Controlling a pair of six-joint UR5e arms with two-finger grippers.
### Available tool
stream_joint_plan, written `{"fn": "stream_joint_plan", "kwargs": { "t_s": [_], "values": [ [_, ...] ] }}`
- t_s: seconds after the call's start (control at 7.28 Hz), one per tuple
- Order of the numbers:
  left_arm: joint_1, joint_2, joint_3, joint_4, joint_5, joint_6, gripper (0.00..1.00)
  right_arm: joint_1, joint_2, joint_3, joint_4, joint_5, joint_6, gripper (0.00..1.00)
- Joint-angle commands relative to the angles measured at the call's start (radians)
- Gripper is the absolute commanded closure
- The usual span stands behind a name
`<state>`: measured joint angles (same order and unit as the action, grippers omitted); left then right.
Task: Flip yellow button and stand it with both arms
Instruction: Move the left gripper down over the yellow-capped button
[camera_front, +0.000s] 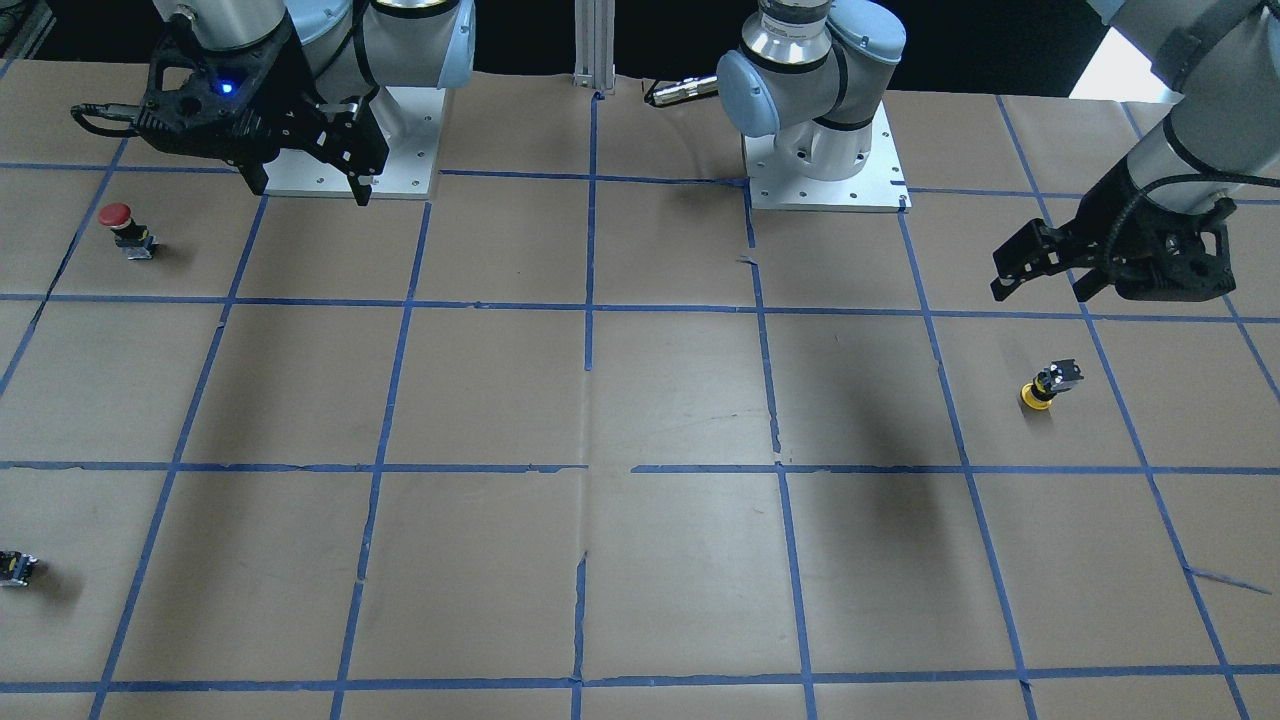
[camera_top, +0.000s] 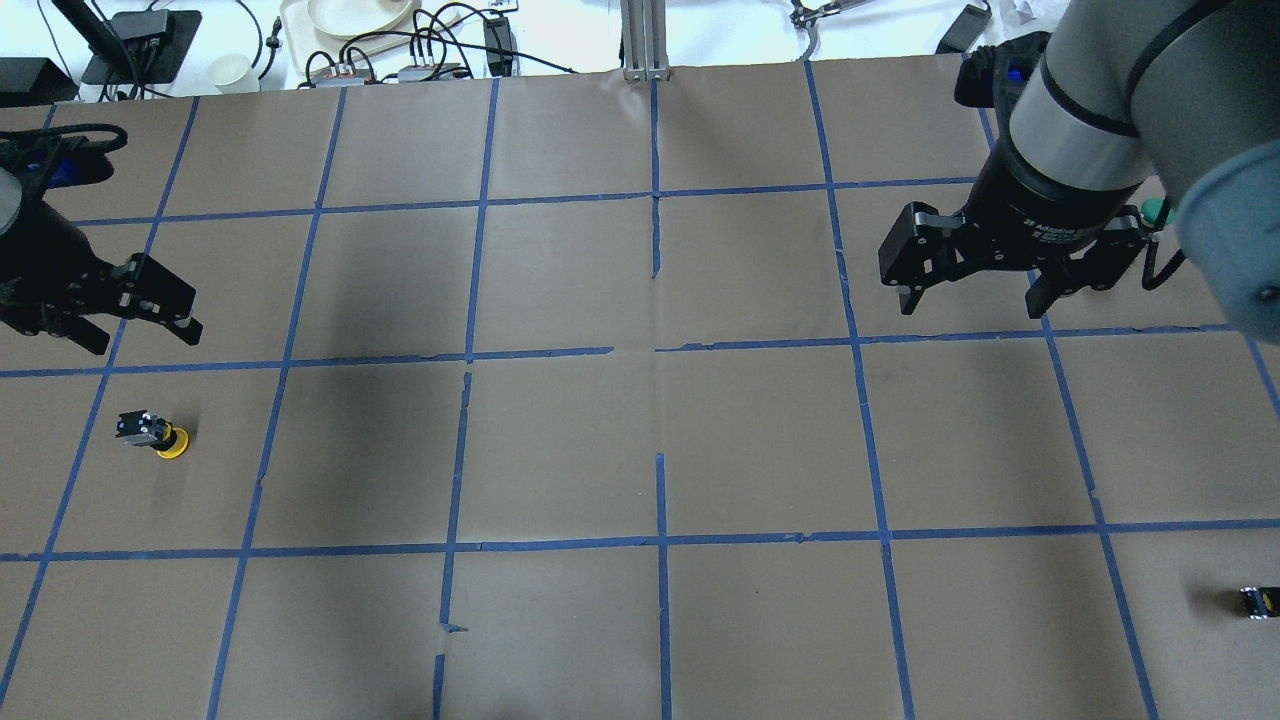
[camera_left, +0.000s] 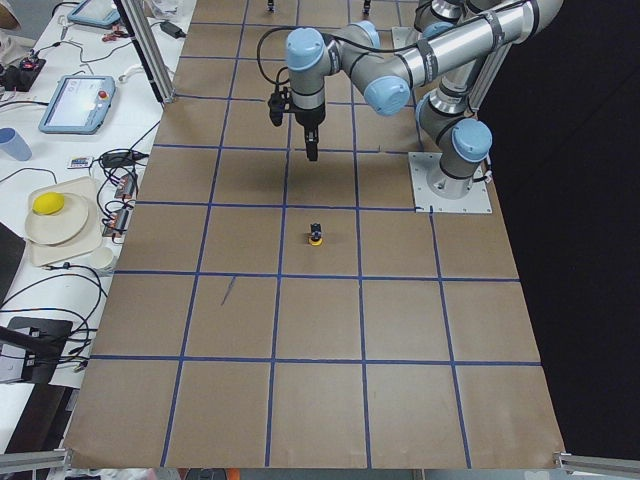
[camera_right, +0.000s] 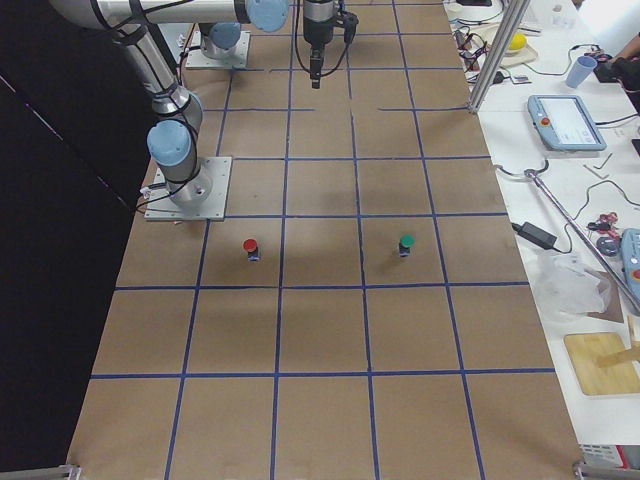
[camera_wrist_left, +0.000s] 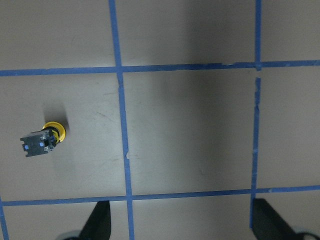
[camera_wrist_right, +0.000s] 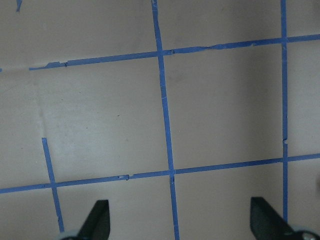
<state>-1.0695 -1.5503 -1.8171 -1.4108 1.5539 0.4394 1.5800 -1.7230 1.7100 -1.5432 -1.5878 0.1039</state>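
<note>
The yellow button rests cap-down on the brown paper table, its black-and-grey body tilted upward. It also shows in the overhead view, the exterior left view and the left wrist view. My left gripper hovers open and empty above the table, a little beyond the button; its fingertips show at the bottom of the wrist view. My right gripper is open and empty, high over the other half of the table.
A red-capped button stands near the right arm's base. A green-capped button stands beside it, farther from the robot. The red-capped button's small dark body shows at the overhead view's right edge. Blue tape lines grid the paper.
</note>
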Motion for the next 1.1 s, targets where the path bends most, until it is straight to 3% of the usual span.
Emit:
{"fn": "stream_joint_plan", "kwargs": {
  "t_s": [0.0,0.14,0.41,0.82,0.96],
  "values": [
    [0.100,-0.106,-0.039,0.207,0.002,0.009,0.00,0.000,0.000,0.002,0.000,-0.001,0.000,0.00],
    [0.164,-0.158,-0.042,0.281,-0.001,0.009,0.00,0.000,-0.001,0.000,0.000,-0.001,-0.001,0.00],
    [0.215,-0.244,-0.057,0.296,-0.003,0.080,0.01,0.000,-0.004,0.003,0.000,-0.003,0.000,0.00],
    [0.210,-0.255,-0.113,0.323,0.011,0.097,0.01,0.000,-0.013,0.010,0.003,-0.004,0.000,0.00],
    [0.212,-0.269,-0.145,0.410,0.012,0.102,0.01,0.000,-0.017,0.014,0.000,-0.001,0.000,0.00]
  ]
}}
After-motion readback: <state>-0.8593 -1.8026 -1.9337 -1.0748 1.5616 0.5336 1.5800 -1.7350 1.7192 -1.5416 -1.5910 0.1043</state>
